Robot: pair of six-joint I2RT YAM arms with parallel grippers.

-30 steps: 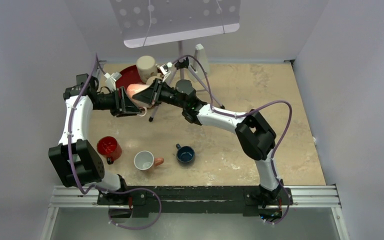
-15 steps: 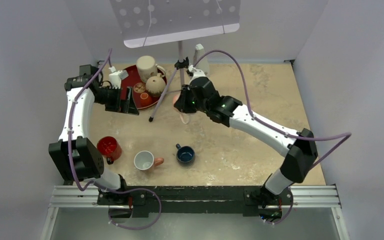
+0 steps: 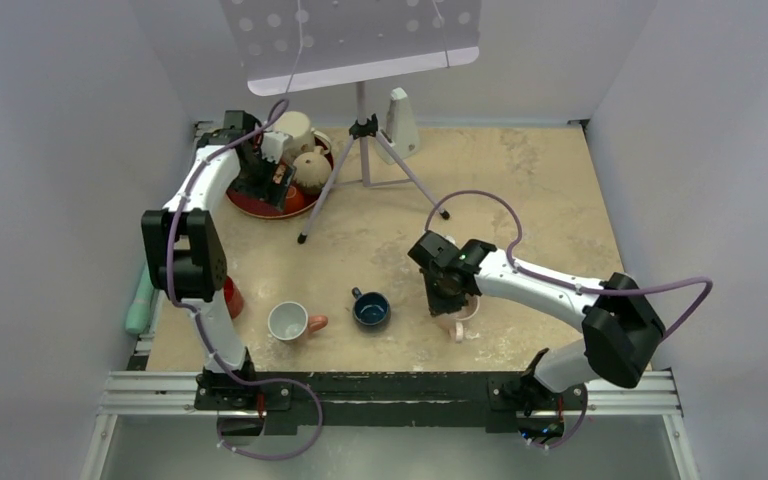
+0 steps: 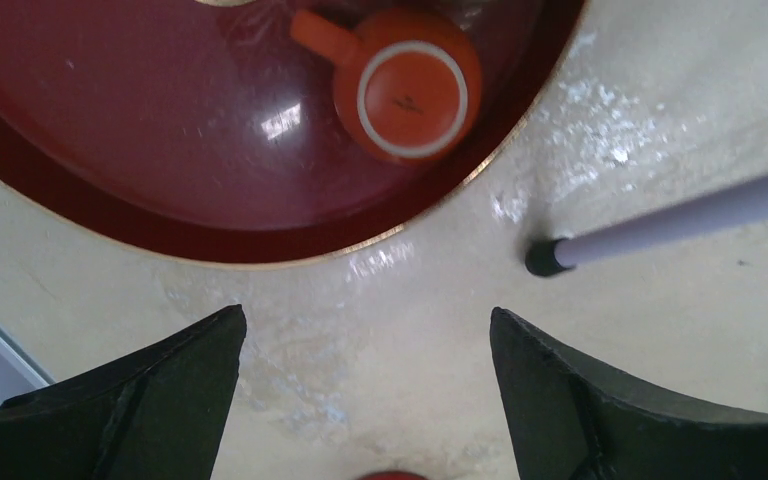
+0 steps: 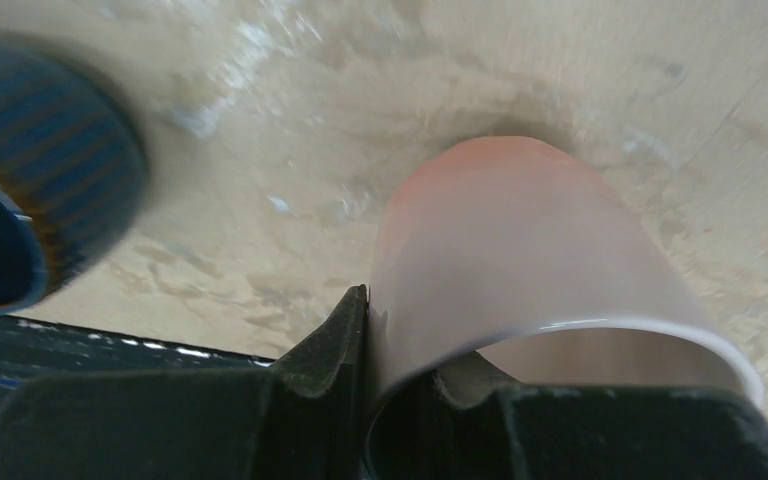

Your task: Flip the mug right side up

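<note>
Pale mottled tabletop (image 3: pixel 560 170) runs under everything, closed in by plain white walls (image 3: pixel 60 120).

The right gripper (image 5: pixel 375 350) is clamped on the wall of the pink mug (image 5: pixel 520 240), with one finger outside and the other just inside the rim. The mug hangs straight ahead of the fingers, rim toward the wrist and base toward the table. Whether the base touches the surface cannot be told.

It looks like glazed ceramic, so it is probably stiff, fairly weighty for its size, slick under the pads and likely to chip if dropped. A pinch across the rim wall seems a sound hold for setting it down mouth up. The handle would be less steady.

Just to this gripper's left sits a blue cup (image 5: pixel 20 230), upright and apart from the mug.

The left gripper (image 4: pixel 365 330) has its jaws wide apart and holds nothing. It hangs over a red tray (image 4: pixel 160 130). Ahead of its fingers, on the tray, an orange mug (image 4: pixel 407 85) stands upside down. A tripod leg (image 4: pixel 660 225) ends off to its right.
</note>
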